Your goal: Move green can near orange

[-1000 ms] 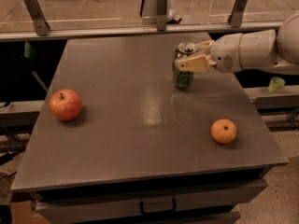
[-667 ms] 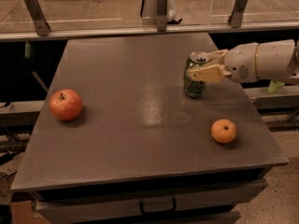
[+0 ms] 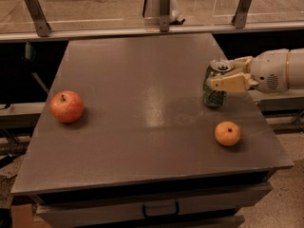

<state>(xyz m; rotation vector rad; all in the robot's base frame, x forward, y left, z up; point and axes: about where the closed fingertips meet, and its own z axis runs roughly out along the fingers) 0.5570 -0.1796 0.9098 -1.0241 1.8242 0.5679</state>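
The green can (image 3: 214,91) with a silver top stands upright near the table's right edge. My gripper (image 3: 223,75) reaches in from the right and is shut on the can, one pale finger (image 3: 231,83) across its front and the other behind it. The orange (image 3: 227,133) lies on the table a short way in front of the can, slightly to its right, apart from it.
A red apple (image 3: 67,106) lies at the table's left side. The grey table (image 3: 142,103) has a drawer below its front edge and a metal rail with posts (image 3: 164,8) along the back. My white arm (image 3: 282,70) hangs past the right edge.
My gripper has carried the green can forward and to the right across the table, closer to the orange. The apple and the orange have not moved.
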